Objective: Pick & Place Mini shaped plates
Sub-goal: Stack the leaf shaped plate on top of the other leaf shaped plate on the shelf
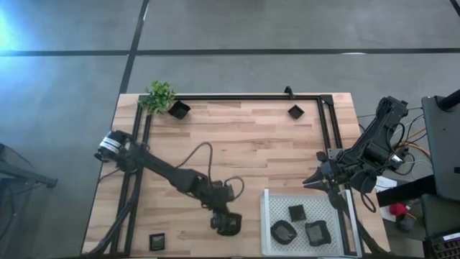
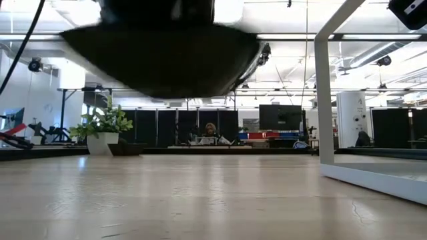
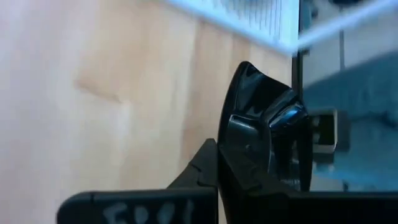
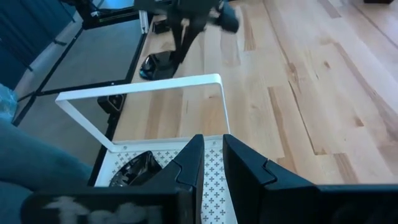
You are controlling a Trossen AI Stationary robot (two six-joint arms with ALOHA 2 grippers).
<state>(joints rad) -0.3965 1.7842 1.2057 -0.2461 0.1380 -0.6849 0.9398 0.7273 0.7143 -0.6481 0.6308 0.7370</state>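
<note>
A pale wooden desk (image 1: 244, 144) carries a white perforated tray (image 1: 273, 205) near its front right, holding three black mini plates. The left gripper (image 1: 228, 224) sits just left of the tray, its fingers clamped on a glossy black plate (image 3: 261, 130). Lifting straight up before crossing the tray's rim looks wise. The right gripper (image 1: 320, 178) waits above the tray's back edge, fingers slightly apart. The left wrist view shows the grip; only the high view shows three stray plates elsewhere.

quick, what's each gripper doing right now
left gripper: shut on a small black wavy-edged plate, near the table's front edge.
right gripper: empty, by the white perforated tray; cannot be told.
</note>
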